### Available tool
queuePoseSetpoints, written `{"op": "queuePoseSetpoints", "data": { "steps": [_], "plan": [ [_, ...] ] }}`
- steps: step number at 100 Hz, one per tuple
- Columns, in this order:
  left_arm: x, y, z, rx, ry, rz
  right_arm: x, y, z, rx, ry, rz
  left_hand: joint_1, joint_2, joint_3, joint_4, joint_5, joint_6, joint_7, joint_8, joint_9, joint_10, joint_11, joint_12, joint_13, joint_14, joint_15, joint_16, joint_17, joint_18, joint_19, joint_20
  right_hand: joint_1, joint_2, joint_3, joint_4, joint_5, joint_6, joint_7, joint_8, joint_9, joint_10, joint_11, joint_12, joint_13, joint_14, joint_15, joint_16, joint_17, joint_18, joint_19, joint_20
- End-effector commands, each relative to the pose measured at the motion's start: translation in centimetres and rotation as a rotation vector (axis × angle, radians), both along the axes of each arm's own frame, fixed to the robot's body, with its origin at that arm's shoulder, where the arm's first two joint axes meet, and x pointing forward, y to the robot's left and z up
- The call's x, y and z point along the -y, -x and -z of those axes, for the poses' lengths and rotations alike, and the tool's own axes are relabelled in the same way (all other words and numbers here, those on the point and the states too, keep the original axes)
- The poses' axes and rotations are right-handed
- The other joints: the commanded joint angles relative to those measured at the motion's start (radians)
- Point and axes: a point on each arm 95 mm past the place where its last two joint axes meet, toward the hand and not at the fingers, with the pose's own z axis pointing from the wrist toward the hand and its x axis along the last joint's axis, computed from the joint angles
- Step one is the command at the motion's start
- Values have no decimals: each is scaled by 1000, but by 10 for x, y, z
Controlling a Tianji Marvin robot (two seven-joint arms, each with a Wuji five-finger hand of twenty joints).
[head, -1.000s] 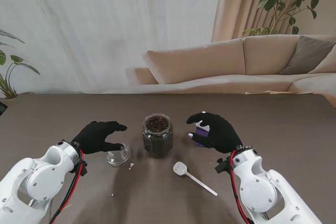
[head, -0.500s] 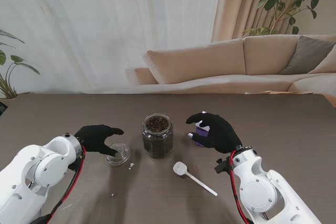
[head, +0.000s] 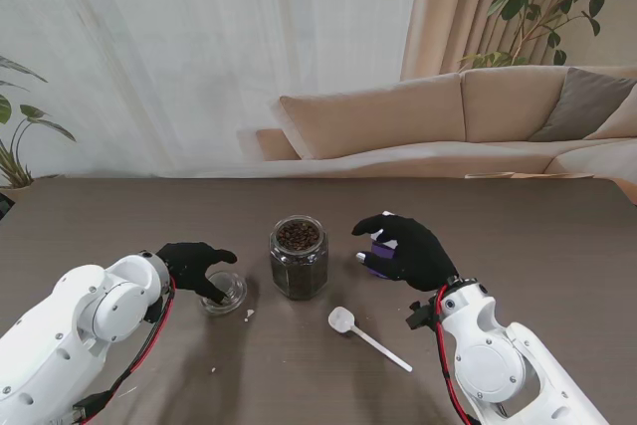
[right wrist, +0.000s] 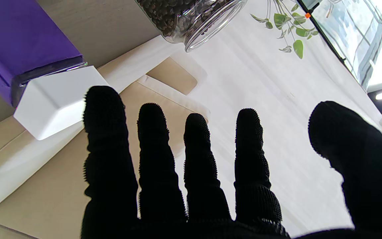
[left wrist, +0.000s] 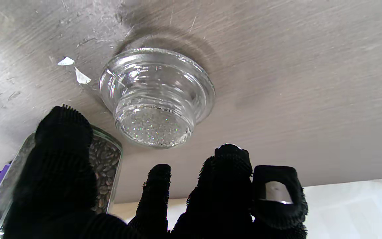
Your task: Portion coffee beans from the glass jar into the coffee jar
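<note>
Glass lid (head: 224, 293) sits on table w/ left hand (head: 193, 268) now lowered toward it, fingers spread, holding nothing — bean jar (head: 298, 256) mid-table is open; right hand (head: 410, 250) open beside purple coffee jar (head: 378, 246).

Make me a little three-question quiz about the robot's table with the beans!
1. True or false: the glass jar has beans in it.
2. What lies nearest to me on the table: A the white scoop, B the purple box, C the glass lid?
3. Fill in: the left hand is just over the glass ____.

Key: 1 true. 2 A. 3 lid.
</note>
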Motion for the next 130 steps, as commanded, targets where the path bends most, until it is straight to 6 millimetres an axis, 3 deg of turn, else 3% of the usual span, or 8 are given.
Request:
{"op": "queuePoseSetpoints", "data": {
  "steps": [1,34,37,47,49,56,81,130],
  "plan": [
    [0,2,6,-33,-11,-3,-3,3,4,-20,-2,-10,-30,12,-23,21,-28,-11,8,11,-15,13,10,20,40,-10,56,11,27,-20,127,-15,21,-16,-39,-9,26,-30,-17,-1,3,1,-12,7,5,6,8,8,-395,3,6,20],
    [6,0,20,-44,-24,-7,-4,3,5,-27,-11,-15,27,-39,12,30,-52,-22,-17,12,0,1,30,74,61,-29,71,10,24,-23,124,-29,20,-15,-40,-10,27,-29,-18,1,1,1,-12,7,5,7,8,10,-395,2,5,24],
    [6,0,20,-44,-27,-8,-4,3,5,-27,-12,-16,-3,-57,88,18,-53,-23,-19,15,4,1,23,103,65,-32,77,1,26,-25,131,-46,20,-15,-40,-10,27,-30,-18,1,1,1,-12,7,5,9,8,10,-395,2,5,24],
    [8,-1,23,-46,-29,-14,-4,3,5,-29,-12,-17,-1,-82,125,13,-51,-26,-15,18,11,0,48,123,79,-41,91,5,39,-24,137,-51,21,-16,-41,-10,28,-30,-18,2,1,1,-12,7,5,7,8,10,-395,3,4,25],
    [8,-1,24,-46,-31,-15,-4,3,5,-29,-12,-17,-21,-96,181,4,-52,-27,-13,23,15,0,50,139,84,-43,95,1,42,-25,142,-61,20,-16,-41,-10,28,-29,-19,2,-1,1,-12,7,4,7,8,10,-395,3,4,25],
    [8,0,26,-43,-36,-17,-4,2,5,-31,-16,-16,-25,-110,221,-1,-54,-29,-5,31,26,-4,71,159,102,-52,109,2,55,-26,150,-69,21,-16,-42,-10,29,-30,-19,2,-2,3,-12,7,3,8,7,10,-397,4,3,26],
    [11,0,34,-17,-20,-36,-4,2,6,-36,-23,-16,-27,-155,438,-20,-29,-37,60,114,126,-20,172,268,210,-61,160,-33,142,-20,214,-156,21,-16,-42,-10,30,-28,-19,3,-2,3,-12,7,3,8,8,10,-396,3,2,27],
    [15,0,50,-8,39,-71,-5,2,7,-44,-26,-19,53,-165,580,-44,56,-7,439,341,295,-58,278,323,349,-70,198,-87,253,-23,302,-293,21,-14,-43,-10,35,-23,-18,4,-2,3,-11,7,2,8,8,10,-398,3,1,30]
  ]
}}
